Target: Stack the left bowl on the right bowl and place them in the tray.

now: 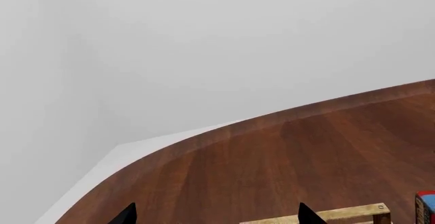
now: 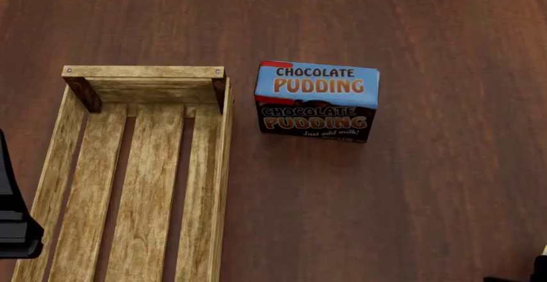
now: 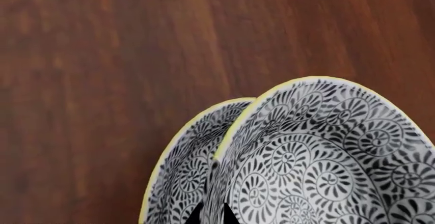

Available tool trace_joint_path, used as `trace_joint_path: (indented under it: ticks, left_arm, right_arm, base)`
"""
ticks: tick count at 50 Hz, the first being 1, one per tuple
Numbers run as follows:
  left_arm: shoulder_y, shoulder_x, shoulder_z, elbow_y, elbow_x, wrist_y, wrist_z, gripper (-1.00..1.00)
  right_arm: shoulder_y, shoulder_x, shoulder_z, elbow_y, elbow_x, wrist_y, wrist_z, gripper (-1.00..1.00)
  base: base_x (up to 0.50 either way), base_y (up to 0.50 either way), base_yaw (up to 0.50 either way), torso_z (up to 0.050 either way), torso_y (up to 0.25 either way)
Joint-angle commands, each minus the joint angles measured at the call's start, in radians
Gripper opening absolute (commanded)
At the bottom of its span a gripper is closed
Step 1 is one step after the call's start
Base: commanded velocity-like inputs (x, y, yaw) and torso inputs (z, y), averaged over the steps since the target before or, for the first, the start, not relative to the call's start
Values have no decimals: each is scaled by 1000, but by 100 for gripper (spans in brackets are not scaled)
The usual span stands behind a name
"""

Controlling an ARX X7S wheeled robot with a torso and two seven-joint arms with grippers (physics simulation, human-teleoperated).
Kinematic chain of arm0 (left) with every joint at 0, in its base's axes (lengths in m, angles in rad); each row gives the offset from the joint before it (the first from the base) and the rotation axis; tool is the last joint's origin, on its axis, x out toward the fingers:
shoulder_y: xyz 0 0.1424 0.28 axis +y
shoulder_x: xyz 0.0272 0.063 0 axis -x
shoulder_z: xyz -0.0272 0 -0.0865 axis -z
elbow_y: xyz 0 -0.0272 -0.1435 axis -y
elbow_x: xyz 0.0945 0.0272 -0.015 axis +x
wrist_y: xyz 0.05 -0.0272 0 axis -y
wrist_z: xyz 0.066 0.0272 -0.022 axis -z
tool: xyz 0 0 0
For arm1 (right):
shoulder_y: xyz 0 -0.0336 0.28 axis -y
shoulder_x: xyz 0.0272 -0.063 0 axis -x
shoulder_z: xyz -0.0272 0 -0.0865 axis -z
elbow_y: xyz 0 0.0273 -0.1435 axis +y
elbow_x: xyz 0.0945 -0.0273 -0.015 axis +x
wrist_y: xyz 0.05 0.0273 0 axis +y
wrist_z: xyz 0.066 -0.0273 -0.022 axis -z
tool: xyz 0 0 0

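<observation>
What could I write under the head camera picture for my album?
An empty wooden tray beside a blue chocolate pudding box on a dark wood table.

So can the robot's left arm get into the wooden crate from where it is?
Probably yes. In the head view the left arm sits right at the tray's near side. The tray is open on top with nothing inside, and the pudding box stands off to its other side, out of the way.

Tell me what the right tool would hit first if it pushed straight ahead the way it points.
Probably nothing new: the right tool already seems closed on the rim where the two patterned bowls nest. Straight beyond them lies bare wooden table, though depth is unclear.
</observation>
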Motion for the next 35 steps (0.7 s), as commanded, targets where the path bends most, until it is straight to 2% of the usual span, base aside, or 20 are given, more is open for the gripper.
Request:
trace_joint_path:
  ticks: [1,3,4,35]
  left_arm:
    - [4,-3,-1,5,-1,-2,-4,100]
    - [3,-2,1,5,-1,-3,-5,100]
    - [2,-2,3,5,0,-2,-5,100]
    - [1,-8,0,19,-12,-7,-11,100]
  right_arm:
    - [-9,-2,1,6,-25,-3,-14,-100]
    - [-13,0,6,6,-19,-9,-9,-100]
    - [-13,4,10,2,-18,-12,-5,100]
    - [32,10,36,-48,5,-6,-9,100]
  base:
    - [0,0,0,0,0]
    - [0,0,0,0,0]
    - [0,0,0,0,0]
    - [0,0,0,0,0]
